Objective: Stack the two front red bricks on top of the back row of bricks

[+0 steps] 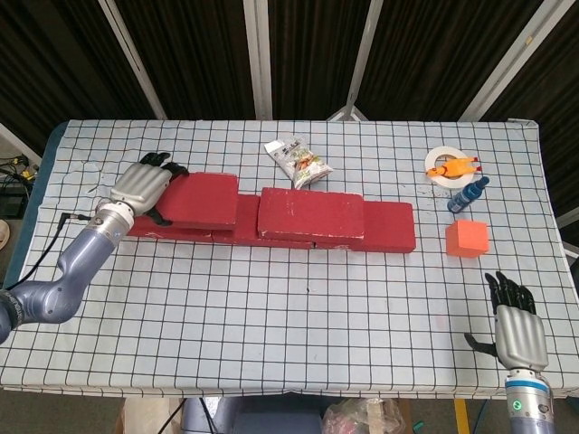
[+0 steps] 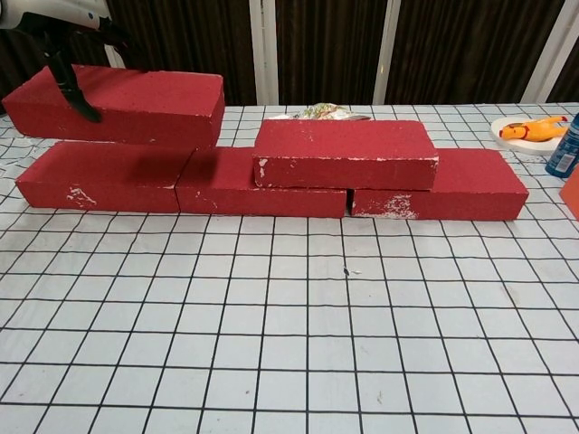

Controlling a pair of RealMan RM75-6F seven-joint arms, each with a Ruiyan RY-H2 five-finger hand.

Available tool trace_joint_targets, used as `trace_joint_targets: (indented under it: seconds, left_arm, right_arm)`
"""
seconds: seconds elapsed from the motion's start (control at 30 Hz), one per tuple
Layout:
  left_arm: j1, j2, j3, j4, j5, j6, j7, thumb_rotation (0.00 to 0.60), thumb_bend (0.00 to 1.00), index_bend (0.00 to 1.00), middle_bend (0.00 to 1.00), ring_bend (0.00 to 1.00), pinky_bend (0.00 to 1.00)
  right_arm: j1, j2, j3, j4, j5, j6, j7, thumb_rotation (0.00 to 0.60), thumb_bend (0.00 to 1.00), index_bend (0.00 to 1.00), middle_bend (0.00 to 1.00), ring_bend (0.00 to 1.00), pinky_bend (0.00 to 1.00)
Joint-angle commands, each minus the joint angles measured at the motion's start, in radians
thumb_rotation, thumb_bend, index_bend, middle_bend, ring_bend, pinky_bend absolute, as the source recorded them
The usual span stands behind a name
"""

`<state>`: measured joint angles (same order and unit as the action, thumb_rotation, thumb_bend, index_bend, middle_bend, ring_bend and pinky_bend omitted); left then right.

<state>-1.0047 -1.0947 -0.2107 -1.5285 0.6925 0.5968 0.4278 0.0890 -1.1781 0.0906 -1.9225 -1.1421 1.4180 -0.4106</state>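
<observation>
Red rectangular brick (image 2: 118, 104) hangs over the back row's left end (image 2: 104, 176), clamped in the left hand (image 1: 143, 185); released tilted, it could slide off. Right hand (image 1: 517, 330) idles, fingers apart.

Head view: high, looking down. Chest view: low, close. Shared: brick row (image 1: 271, 221).

Five red bricks counted — three in back row (image 2: 262, 185), one stacked at centre (image 2: 344, 154), one held at left (image 2: 118, 104). One snack packet (image 1: 297, 162), one tape roll (image 1: 441, 161), one rubber chicken (image 1: 452, 169), one blue bottle (image 1: 468, 194), one orange cube (image 1: 467, 239) — two hands seen.
</observation>
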Motion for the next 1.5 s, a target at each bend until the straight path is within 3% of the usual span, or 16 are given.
trace_joint_targets:
  seconds: [0.03, 0.53, 1.5]
  left_arm:
    - [-0.012, -0.030, 0.012, 0.053, 0.033, -0.029, -0.041, 0.600, 0.00, 0.25, 0.23, 0.00, 0.03]
    - [-0.036, -0.141, 0.033, 0.213, 0.155, -0.083, -0.169, 0.600, 0.00, 0.25, 0.23, 0.00, 0.03]
    - [-0.058, -0.217, 0.069, 0.288, 0.197, -0.067, -0.240, 0.600, 0.00, 0.25, 0.23, 0.00, 0.03]
  right_arm:
    - [0.003, -0.006, 0.005, 0.005, 0.014, 0.004, -0.010, 0.600, 0.18, 0.02, 0.00, 0.00, 0.00]
    - [0.008, -0.022, 0.025, 0.018, 0.058, 0.028, -0.026, 0.600, 0.18, 0.02, 0.00, 0.00, 0.00]
    - [0.019, -0.028, 0.025, 0.024, 0.073, 0.027, -0.028, 0.600, 0.18, 0.02, 0.00, 0.00, 0.00]
